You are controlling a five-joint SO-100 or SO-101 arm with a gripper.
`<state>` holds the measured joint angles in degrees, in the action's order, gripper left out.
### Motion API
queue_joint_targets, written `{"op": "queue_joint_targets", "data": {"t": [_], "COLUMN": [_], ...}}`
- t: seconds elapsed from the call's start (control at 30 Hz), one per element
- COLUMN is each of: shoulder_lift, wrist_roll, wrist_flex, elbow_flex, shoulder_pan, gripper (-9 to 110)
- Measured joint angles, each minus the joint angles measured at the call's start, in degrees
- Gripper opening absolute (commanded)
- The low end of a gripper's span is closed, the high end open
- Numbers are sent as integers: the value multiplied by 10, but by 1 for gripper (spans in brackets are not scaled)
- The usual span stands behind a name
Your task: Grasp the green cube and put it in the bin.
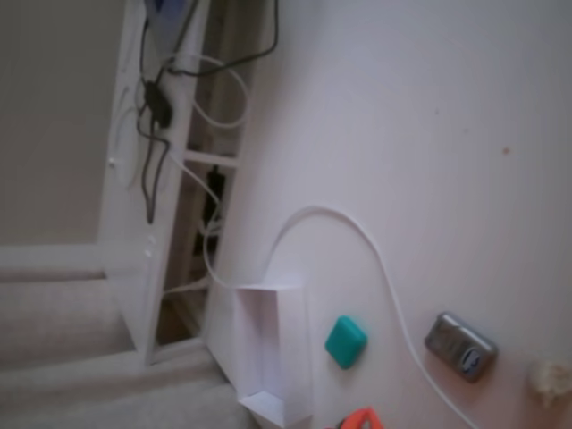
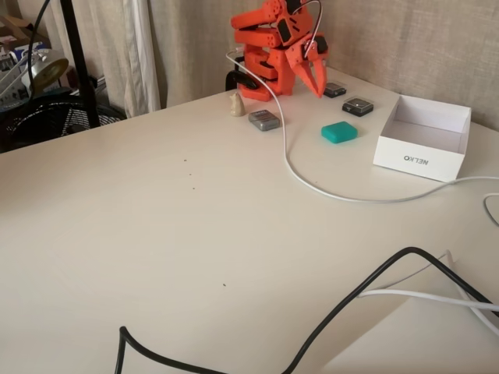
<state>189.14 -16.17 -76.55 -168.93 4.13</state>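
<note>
- End effector: arm folded up at far edge of bench; tips hang just above the surface, fingers a little apart, nothing between them. Only an orange tip shows at bottom edge of the tilted fixed view.
- Green cube: flat on bench, untouched, near the end effector, toward camera and slightly right in the fixed view w/ the arm.
- Bin: right of cube in that view, close but not touching; open top, looks empty.
- Cube roughly square w/ rounded corners, so no clear long axis; approach angle prob. not critical.
- Grey gadget & white cable lie on cube's other side, away from bin.
- Judgement: reach is short, forward and down to cube; carry then goes right to bin.
</note>
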Motion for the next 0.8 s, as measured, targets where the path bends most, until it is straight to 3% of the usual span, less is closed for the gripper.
{"op": "queue_joint_targets", "data": {"t": [0.2,0.57,0.8], "shoulder_lift": [-1,-278,-607], "wrist_roll": [0,24,96], "wrist_flex": [5,67,-66], "elbow_flex": [0,207,526], "shoulder_pan": [0,6,-11], "gripper": [18,37,38]}}
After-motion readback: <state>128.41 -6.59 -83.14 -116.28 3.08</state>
